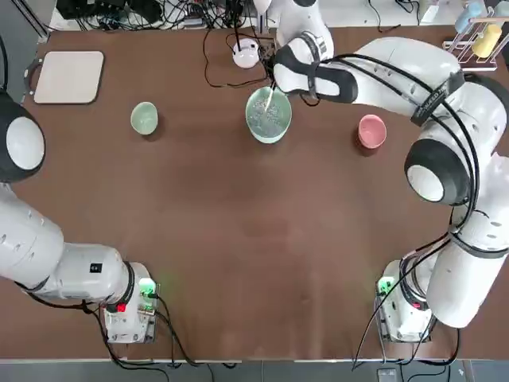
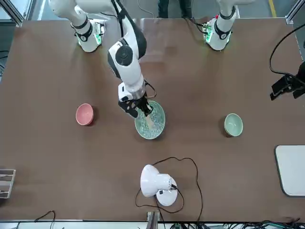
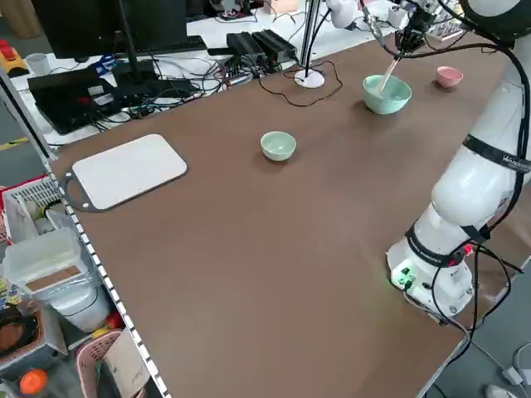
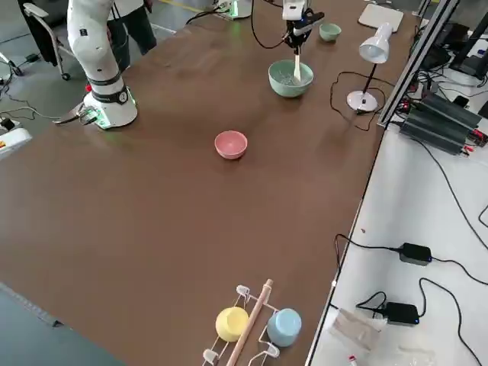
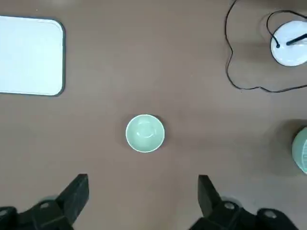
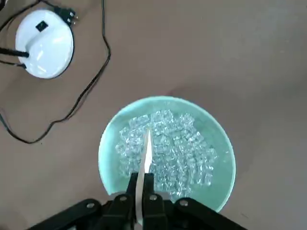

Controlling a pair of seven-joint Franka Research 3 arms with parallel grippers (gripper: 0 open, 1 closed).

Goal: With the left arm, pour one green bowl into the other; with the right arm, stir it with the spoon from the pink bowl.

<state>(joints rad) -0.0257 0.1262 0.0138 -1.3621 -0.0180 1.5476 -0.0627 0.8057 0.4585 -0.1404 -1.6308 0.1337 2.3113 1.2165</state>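
From overhead, the right gripper [image 1: 274, 86] hangs over the large green bowl [image 1: 268, 114], set for stirring; the small green bowl [image 1: 144, 118] and pink bowl [image 1: 371, 131] stand well apart on the desk [image 1: 238, 239]. The right wrist view alone shows fingers [image 6: 125, 201] pinching the spoon [image 6: 145, 155], its blade in clear bits. The left wrist view shows the left gripper [image 5: 144, 203] spread wide, empty, above the small bowl.

The brown table [image 1: 238, 239] carries the large mint-green bowl [image 1: 268, 115], with the small pale green bowl [image 1: 144, 118] and the pink bowl [image 1: 371, 131] well apart on either side. A white board [image 1: 69, 76], a white desk lamp [image 2: 157, 185] and both arm bases also sit on it.
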